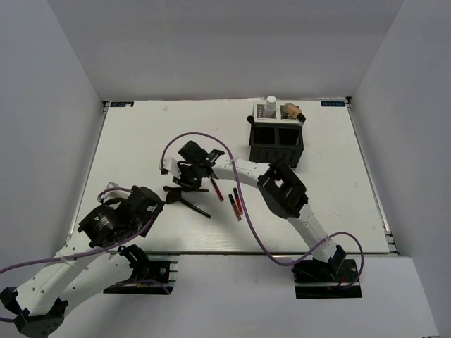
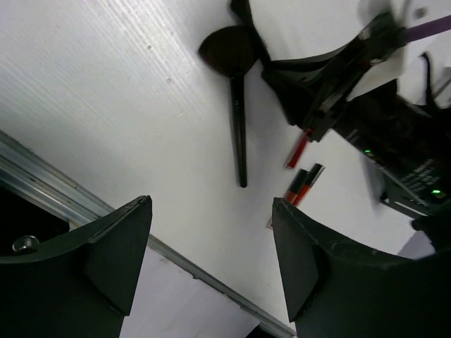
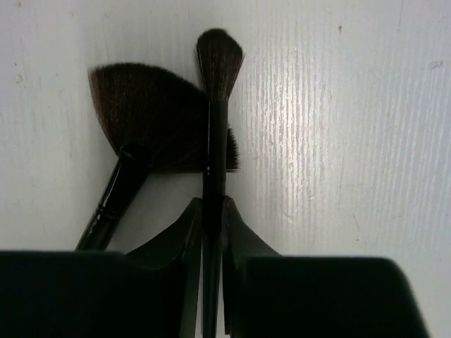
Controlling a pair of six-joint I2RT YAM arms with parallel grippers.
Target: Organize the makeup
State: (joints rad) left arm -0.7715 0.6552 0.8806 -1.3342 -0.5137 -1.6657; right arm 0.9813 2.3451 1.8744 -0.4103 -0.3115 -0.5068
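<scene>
- White bench (image 1: 141, 141), grey walls around it: you have a black four-compartment box (image 1: 276, 144) at its back edge, a little right of centre.
- Right hand (image 3: 209, 211): closed narrow on the handle of a slim brush (image 3: 215, 105) at mid-bench.
- Fan brush (image 3: 148, 116): lying on the bench, its bristles partly under the slim brush.
- Left hand (image 2: 211, 211): your view shows its fingers wide apart, holding nothing, near the bench's front edge.
- Red-black pencils (image 1: 236, 204): loose on the bench, just right of the brushes.
- White bottle (image 1: 270, 107), tan bottle (image 1: 292, 111): in the box's rear compartments.

The brushes (image 3: 213, 134) are black with brown bristles, the pencils (image 1: 235, 203) red-and-black, the box (image 1: 276, 156) black, and the table (image 1: 141, 134) white.
</scene>
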